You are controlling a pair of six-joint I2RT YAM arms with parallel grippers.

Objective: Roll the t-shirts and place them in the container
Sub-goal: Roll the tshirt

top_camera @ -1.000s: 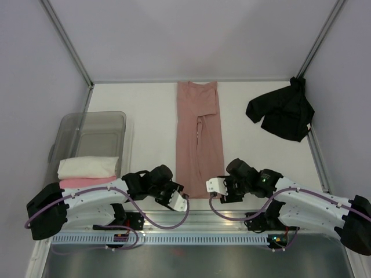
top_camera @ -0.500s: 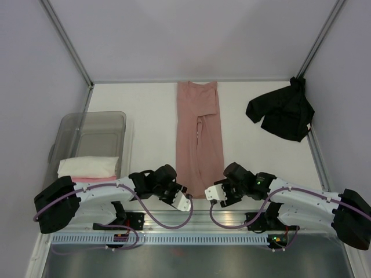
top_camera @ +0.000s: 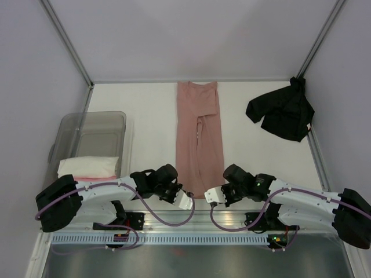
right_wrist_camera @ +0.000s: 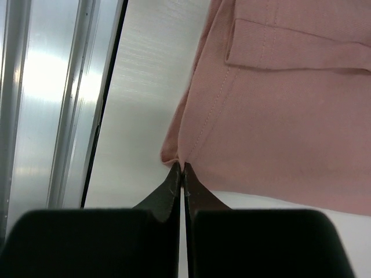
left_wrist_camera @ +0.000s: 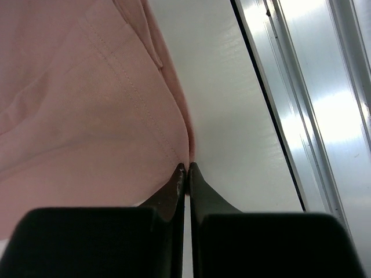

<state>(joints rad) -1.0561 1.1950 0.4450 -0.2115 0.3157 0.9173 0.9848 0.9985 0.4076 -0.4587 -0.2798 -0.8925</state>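
Note:
A salmon-pink t-shirt [top_camera: 199, 136], folded into a long strip, runs from the back of the table to its near edge. My left gripper [top_camera: 181, 196] is shut on the strip's near left corner [left_wrist_camera: 184, 152]. My right gripper [top_camera: 213, 194] is shut on the near right corner [right_wrist_camera: 177, 152]. A black t-shirt [top_camera: 282, 116] lies crumpled at the back right. A cream roll [top_camera: 88, 167] sits on a pink roll [top_camera: 87, 179] at the near end of the bin.
A translucent grey bin [top_camera: 87, 128] stands at the left. A metal rail [top_camera: 197, 223] runs along the near table edge just in front of both grippers. Frame posts rise at the back corners.
Both grippers slid inward onto the strip's near corners and closed from open onto the cloth. The shirts lie as before.

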